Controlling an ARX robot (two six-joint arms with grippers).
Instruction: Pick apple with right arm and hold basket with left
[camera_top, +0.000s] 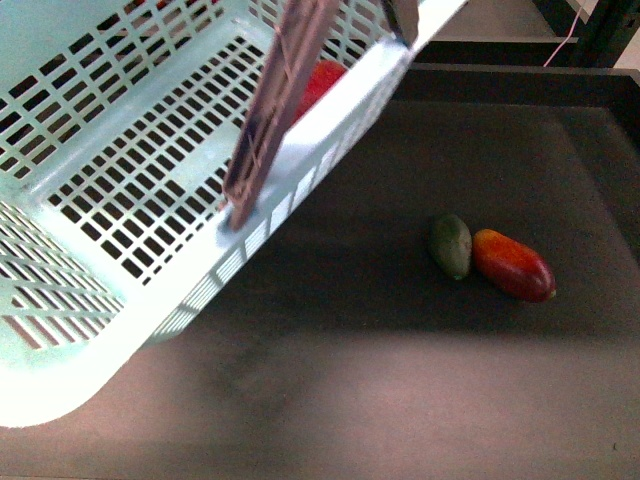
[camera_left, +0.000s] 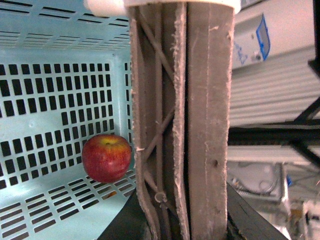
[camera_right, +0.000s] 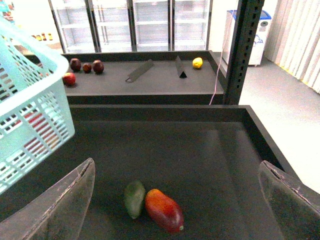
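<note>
1. Basket (camera_top: 120, 180) is seen at far left, tilted over the bench (camera_top: 400, 380).
2. Apple (camera_left: 106, 157) is found inside the basket, resting on the slotted floor near a wall.
3. Brown handles (camera_top: 268, 120) are pinched together by the left gripper (camera_left: 182, 225).
4. Green fruit (camera_top: 451, 245) and mango (camera_top: 513, 265) are noted touching on the bench, right of the basket.
5. Right gripper (camera_right: 176, 167) is held spread wide back from that pair.
</note>
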